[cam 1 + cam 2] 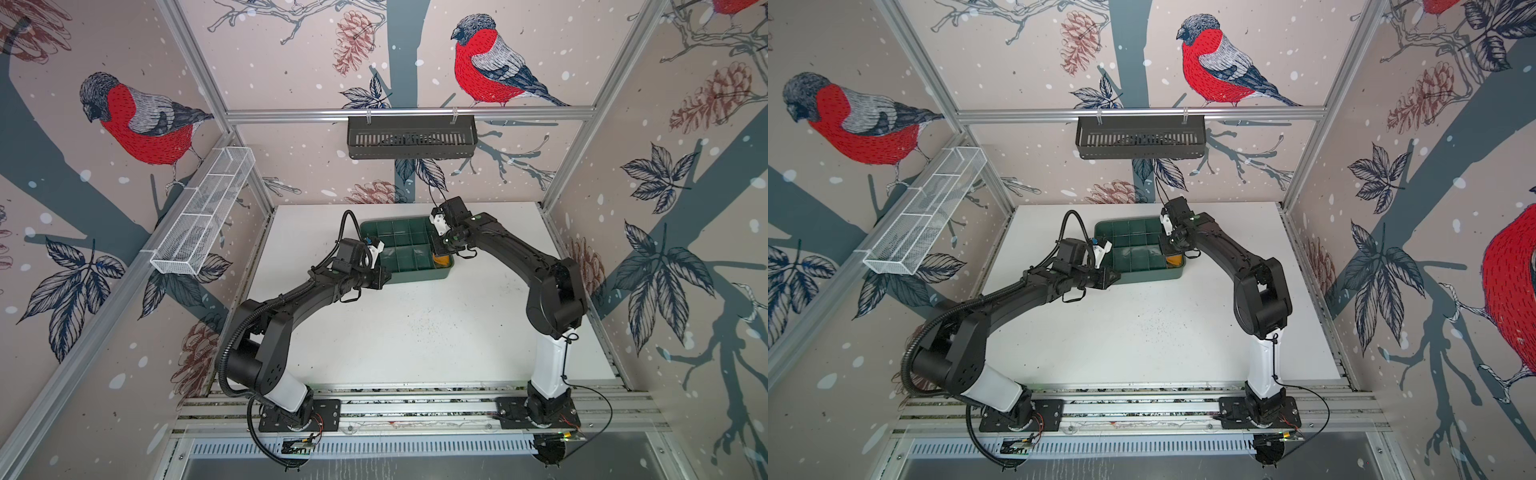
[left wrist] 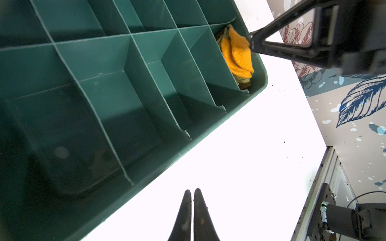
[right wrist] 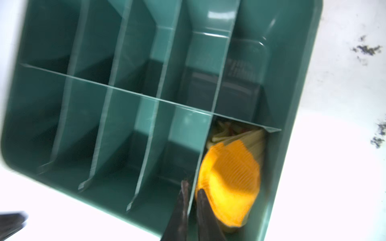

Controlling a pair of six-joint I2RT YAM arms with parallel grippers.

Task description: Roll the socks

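At one corner of the green tray [image 2: 208, 129], socks [image 3: 229, 179] beside right tool [image 3: 192, 186], slightly apart; left tool [image 2: 192, 191] together, outside.

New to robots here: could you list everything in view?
Green plastic divided tray: one, dark green, far middle of table.
Rolled knit socks: one bundle, orange toes over olive, tray's near-right corner compartment.
Black slotted basket: one, black, hung on rear rail.
White wire-mesh basket: one, white, on left wall rail.
White table: one, white, flecked.
Left arm and right arm: two, black-and-white, reaching toward tray.
Left gripper: one, black, shut, over table beside tray.
Right gripper: one, black, slightly open, at the socks' compartment.
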